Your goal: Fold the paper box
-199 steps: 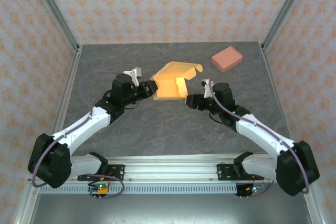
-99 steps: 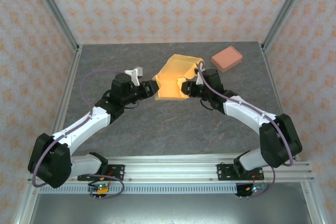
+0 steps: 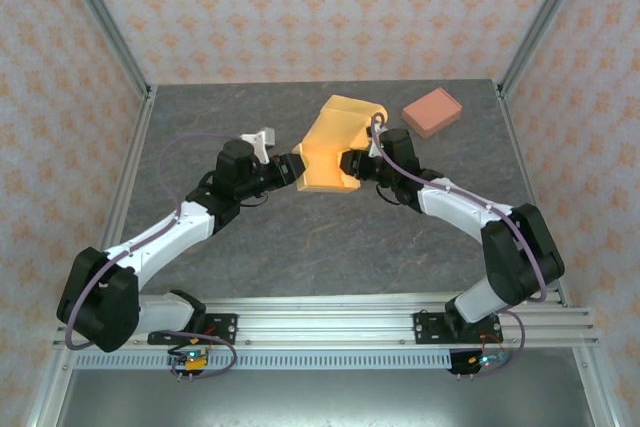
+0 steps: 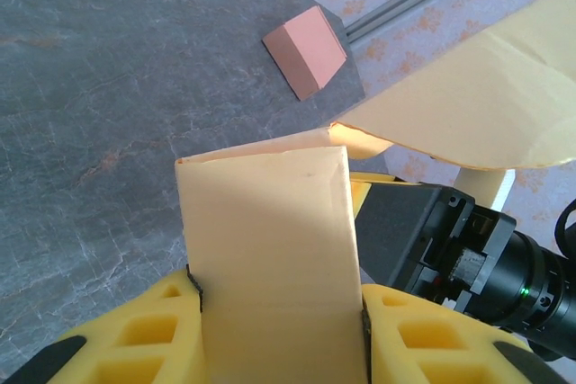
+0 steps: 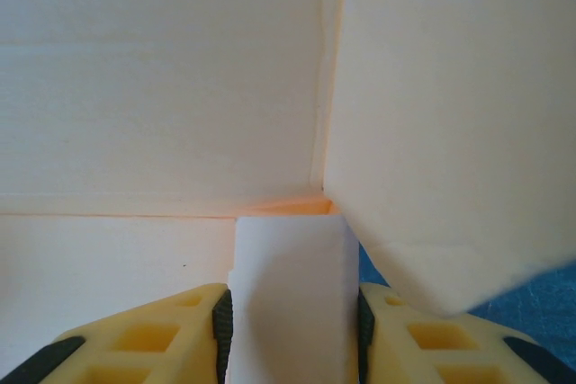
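We pinch paper box [image 3: 335, 142]: left gripper [image 3: 293, 169], right gripper [image 3: 349, 163] both clamped on it (light, thin card, creases easily); hold near folds.

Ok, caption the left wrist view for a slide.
Left jaws clamp a flap of the paper box; pink block beyond on the grey table.

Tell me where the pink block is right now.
In the top view the pink block lies far right on the table, just right of the paper box.
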`<state>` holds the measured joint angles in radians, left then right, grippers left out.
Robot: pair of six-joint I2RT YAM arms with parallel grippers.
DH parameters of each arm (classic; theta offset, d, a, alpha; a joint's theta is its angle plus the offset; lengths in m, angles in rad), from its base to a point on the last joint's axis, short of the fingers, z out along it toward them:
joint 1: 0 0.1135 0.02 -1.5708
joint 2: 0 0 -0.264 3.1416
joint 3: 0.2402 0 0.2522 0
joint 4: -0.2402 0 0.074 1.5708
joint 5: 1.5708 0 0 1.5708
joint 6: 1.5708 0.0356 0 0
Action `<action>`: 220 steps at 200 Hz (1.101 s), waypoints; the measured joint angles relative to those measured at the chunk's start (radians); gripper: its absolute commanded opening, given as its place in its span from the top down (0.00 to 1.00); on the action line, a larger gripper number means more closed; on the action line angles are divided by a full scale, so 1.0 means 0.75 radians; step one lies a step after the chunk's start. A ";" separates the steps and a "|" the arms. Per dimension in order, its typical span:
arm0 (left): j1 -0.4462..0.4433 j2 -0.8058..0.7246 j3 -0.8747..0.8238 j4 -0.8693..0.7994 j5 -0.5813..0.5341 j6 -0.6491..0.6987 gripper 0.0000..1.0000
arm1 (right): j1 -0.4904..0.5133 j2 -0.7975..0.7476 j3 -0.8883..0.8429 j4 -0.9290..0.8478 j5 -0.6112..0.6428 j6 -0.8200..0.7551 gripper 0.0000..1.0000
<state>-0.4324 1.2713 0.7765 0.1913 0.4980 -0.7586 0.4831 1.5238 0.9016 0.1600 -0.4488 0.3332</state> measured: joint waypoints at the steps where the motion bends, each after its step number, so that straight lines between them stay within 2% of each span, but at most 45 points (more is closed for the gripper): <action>1: 0.000 0.000 0.000 0.001 -0.001 -0.001 0.81 | 0.000 0.000 0.000 0.001 0.000 0.000 0.55; 12: 0.000 -0.007 0.000 0.007 -0.013 -0.001 0.81 | 0.000 0.001 0.000 0.011 -0.008 0.002 0.48; 35: 0.001 -0.020 0.000 0.013 -0.024 -0.001 0.82 | 0.001 0.002 -0.020 0.067 -0.015 0.017 0.45; 78: -0.007 -0.064 0.000 0.020 -0.046 0.000 0.82 | -0.028 0.002 -0.103 0.146 -0.084 0.100 0.52; 117: -0.017 -0.098 -0.001 0.020 -0.044 -0.001 0.82 | -0.046 -0.056 -0.190 0.261 -0.170 0.245 0.53; 127: -0.017 -0.098 -0.001 0.021 -0.038 -0.001 0.82 | -0.050 -0.070 -0.190 0.262 -0.178 0.260 0.50; 174: -0.017 -0.093 0.001 0.020 -0.001 0.034 0.82 | -0.052 -0.140 -0.121 0.104 -0.159 0.181 0.41; 220: -0.017 -0.093 0.016 -0.015 -0.009 0.041 0.83 | -0.064 -0.216 -0.093 0.011 -0.148 0.104 0.38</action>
<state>-0.4454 1.2018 0.7887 0.1799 0.4915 -0.7277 0.4351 1.3617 0.8322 0.1680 -0.5598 0.4110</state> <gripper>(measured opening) 0.349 0.615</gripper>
